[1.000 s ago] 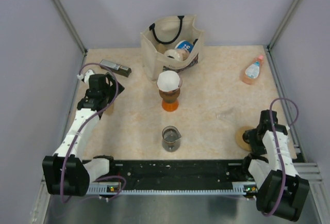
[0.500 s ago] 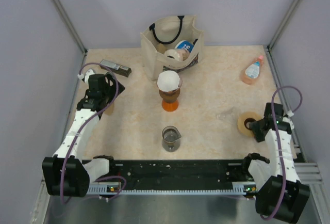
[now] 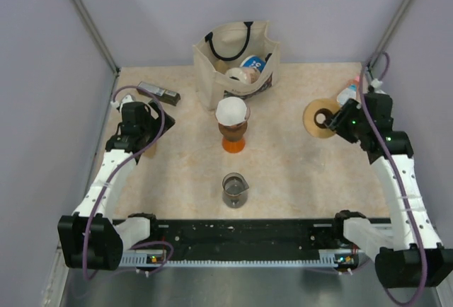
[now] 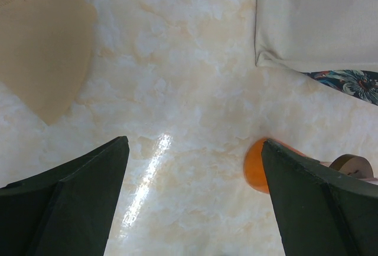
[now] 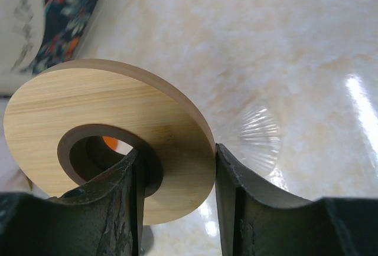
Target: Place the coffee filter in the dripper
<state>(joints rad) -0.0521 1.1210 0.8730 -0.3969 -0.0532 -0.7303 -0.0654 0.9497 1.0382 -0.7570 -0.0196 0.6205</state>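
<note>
- Jaws: right gripper clamped on wooden ring, left gripper spread wide.
- Coffee filter seems seated in dripper; ring should be set down well right of it.

Right arm has swung from the near right corner and stretched out to the far right of the table. The wooden ring went with it: it was low by the front edge, now it's up, clamped in the right gripper, one finger through its hole. The wrist now covers part of the orange bottle.
</note>
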